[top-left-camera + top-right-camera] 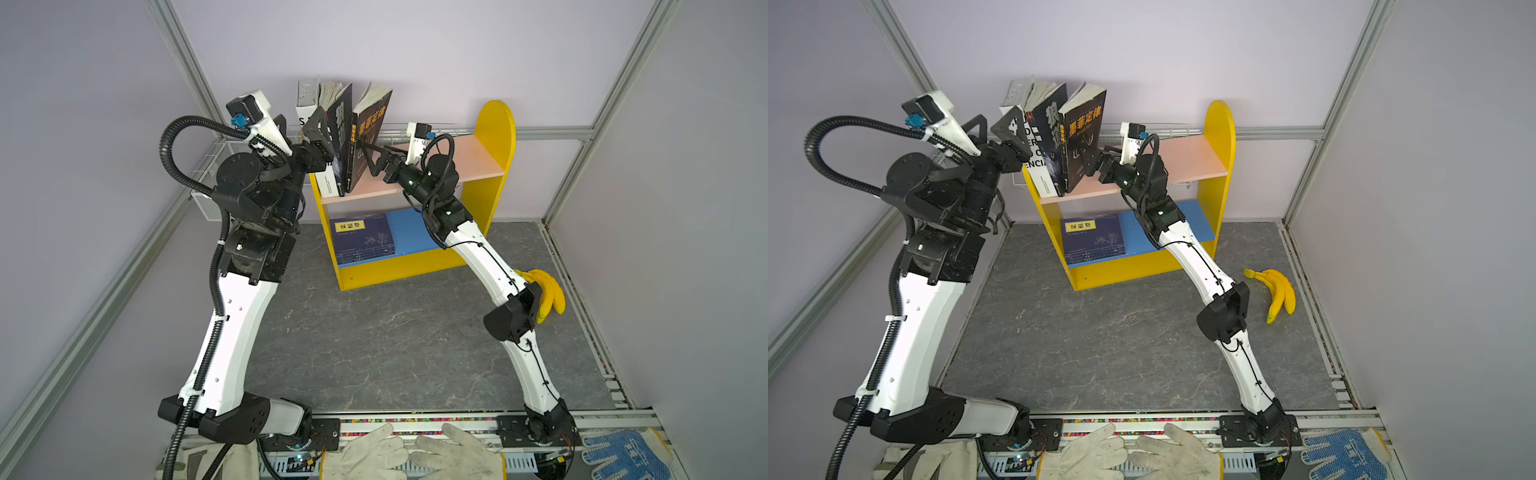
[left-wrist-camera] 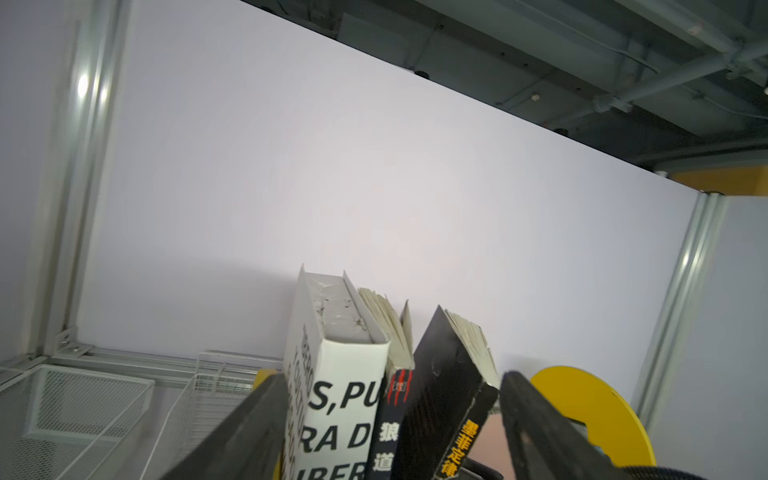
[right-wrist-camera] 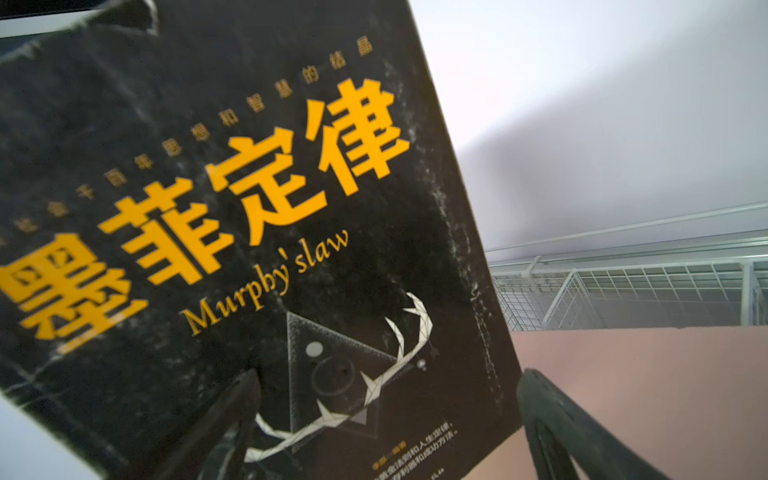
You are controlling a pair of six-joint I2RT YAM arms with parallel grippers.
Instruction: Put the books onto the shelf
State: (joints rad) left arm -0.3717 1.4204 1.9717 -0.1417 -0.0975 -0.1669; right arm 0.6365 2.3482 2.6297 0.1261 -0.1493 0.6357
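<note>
Leaning black book [image 1: 371, 124] right at 10 o'clock of right gripper [image 1: 374, 153], spread wide, nothing clamped; long axis tipped toward 1. Left gripper [image 1: 301, 124] wide too, at the books' 9.

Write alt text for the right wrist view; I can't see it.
A tilted black book with an orange Chinese title and "Murphy's law" fills much of the frame, the pink board beside it. The right gripper is open: one finger in front of the cover, the other beyond the book's edge. A white wire basket stands behind.
</note>
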